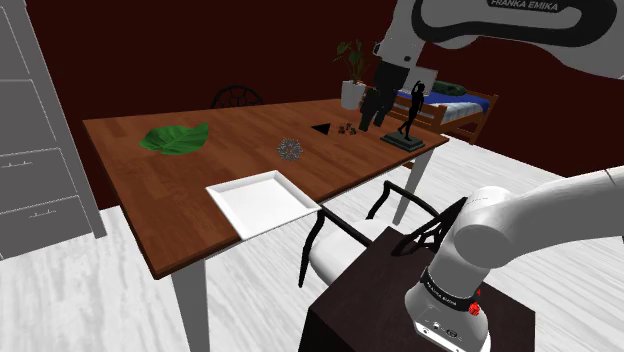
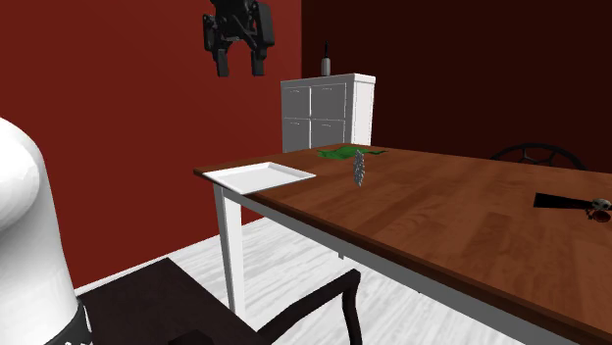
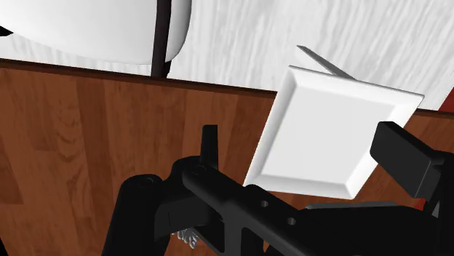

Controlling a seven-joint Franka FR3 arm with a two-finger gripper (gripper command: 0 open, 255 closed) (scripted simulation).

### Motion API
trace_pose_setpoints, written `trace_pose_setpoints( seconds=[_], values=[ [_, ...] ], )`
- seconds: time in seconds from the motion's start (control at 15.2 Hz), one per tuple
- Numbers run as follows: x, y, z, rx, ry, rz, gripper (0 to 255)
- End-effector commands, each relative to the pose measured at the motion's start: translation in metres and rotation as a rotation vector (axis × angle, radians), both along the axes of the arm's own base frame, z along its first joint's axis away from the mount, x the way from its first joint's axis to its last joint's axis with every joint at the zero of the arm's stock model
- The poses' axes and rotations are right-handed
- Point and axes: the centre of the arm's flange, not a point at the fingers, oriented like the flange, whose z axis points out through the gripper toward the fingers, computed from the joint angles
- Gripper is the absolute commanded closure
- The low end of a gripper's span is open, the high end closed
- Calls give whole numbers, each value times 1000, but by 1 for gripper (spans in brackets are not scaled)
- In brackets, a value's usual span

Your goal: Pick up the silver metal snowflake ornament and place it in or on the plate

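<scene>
Bringing the black two-finger hand (image 2: pixel 240 65) down over the small silver spiky snowflake ornament (image 1: pixel 290 149) looks to be the step in hand. The hand hangs high above the brown wooden counter (image 1: pixel 150 190), fingers apart and gripping nothing, well apart from the ornament.

The ornament sits on bare wood near the middle of the counter, between a crumpled green leaf-like thing (image 1: pixel 175 138) and the flat white square plate (image 1: pixel 258 200), touching neither. The plate lies near it, by the counter's front edge in the shoulder view.

In the second exterior view the ornament looks thin and upright, so it probably stands on edge. To do this well, turn the hand so the fingers close across the two flat faces rather than the spiky rim. Centre it over the ornament, descend straight, and stop just short of the wood. Squeeze gently, since a light piece on edge could tip or skate away. Lift clear of the plate's raised rim before moving across, and keep away from the black figurine (image 1: pixel 408 120) at the far edge.

The white arm link (image 1: pixel 500 25) at the top of the shoulder view reads "FRANKA EMIKA". A dark band (image 1: pixel 445 288) near the arm's base carries pale lettering too small to read.
</scene>
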Motion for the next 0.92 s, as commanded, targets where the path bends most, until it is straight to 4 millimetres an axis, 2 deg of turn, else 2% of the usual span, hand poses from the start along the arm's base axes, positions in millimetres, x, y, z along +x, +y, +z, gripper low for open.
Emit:
trace_pose_setpoints(
  seconds=[0.0, 0.46, 0.86],
  values=[
    [0, 0, 0, 0, 0, 0, 0],
    [61, -47, -48, 21, -62, 155, 0],
    [120, -78, -87, 39, -115, 288, 0]
  ],
)
